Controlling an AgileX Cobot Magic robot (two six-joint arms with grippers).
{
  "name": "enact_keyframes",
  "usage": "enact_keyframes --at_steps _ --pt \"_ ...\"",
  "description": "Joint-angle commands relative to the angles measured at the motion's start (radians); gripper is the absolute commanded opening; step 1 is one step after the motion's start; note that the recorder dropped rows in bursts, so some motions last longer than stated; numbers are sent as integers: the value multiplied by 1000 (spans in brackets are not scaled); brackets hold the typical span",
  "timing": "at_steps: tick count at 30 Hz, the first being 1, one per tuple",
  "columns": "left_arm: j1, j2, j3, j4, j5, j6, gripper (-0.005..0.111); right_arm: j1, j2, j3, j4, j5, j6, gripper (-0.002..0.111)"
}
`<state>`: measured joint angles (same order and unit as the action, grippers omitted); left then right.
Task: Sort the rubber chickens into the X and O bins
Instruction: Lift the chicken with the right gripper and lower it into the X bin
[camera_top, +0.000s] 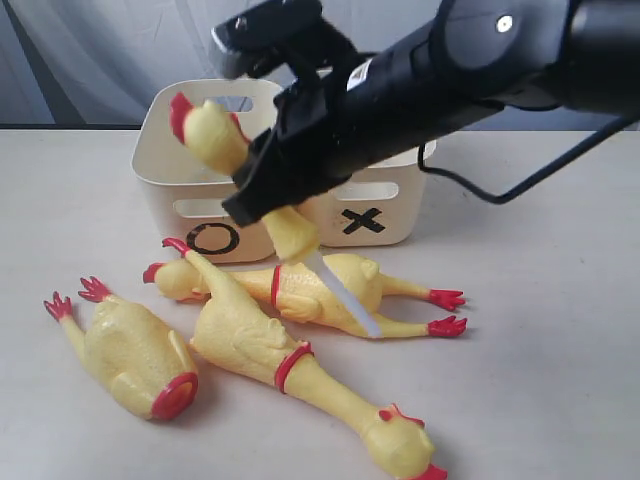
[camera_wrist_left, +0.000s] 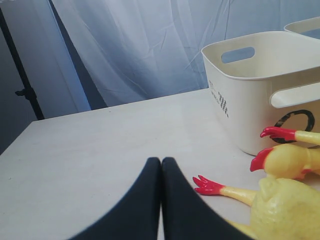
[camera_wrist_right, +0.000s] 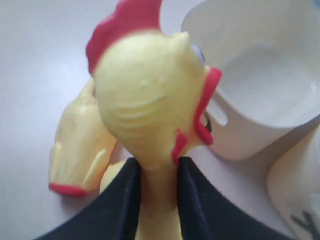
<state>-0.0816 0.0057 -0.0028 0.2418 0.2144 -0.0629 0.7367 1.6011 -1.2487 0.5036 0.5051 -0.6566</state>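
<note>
Exterior view: my right gripper (camera_top: 262, 190) holds one yellow rubber squeaky chicken (camera_top: 210, 130) aloft, its head by the cream plastic O-marked tub (camera_top: 165, 175). The X-marked tub (camera_top: 395, 215) stands beside it, and three more chickens (camera_top: 250, 335) lie on the table (camera_top: 560, 330).

Left wrist: left fingers (camera_wrist_left: 145, 200) together, empty.

Right wrist: right fingers (camera_wrist_right: 122, 200) clamped on the neck.

I judge this the carry; next I centre it over a tub and release.

Cream O bin (camera_top: 160, 190) and X bin (camera_top: 400, 215) stand side by side. The lifted chicken (camera_top: 215, 135), yellow, red comb up, hangs by its neck before the O bin. In front lie the long chicken (camera_top: 250, 340), touching the crosswise chicken (camera_top: 330, 290), and the left chicken (camera_top: 130, 355) just beside
</note>
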Motion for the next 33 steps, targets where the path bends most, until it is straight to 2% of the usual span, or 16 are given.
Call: enact_keyframes --at_steps 1,8,13,16,22,26,31,33 --pt "1 -6 3 7 -6 -6 0 1 -76 -4 0 -177 41 -1" --pt "1 -6 3 7 -8 -6 0 -4 -85 -2 -6 -562 94 -1" --pt "1 -6 3 7 -8 -6 0 -44 -30 12 -2 -723 84 -1" --pt "1 -6 3 7 -8 -6 0 -58 28 62 5 -935 82 -1" --pt "1 -6 3 7 -8 -6 0 -95 149 62 65 -1125 82 -1" --pt "1 -6 3 7 -8 -6 0 -120 233 62 75 -1182 82 -1" --pt "1 -6 3 7 -8 -6 0 -137 327 57 75 -1138 82 -1" --pt "1 -6 3 7 -8 -6 0 -137 347 57 128 -1101 82 -1"
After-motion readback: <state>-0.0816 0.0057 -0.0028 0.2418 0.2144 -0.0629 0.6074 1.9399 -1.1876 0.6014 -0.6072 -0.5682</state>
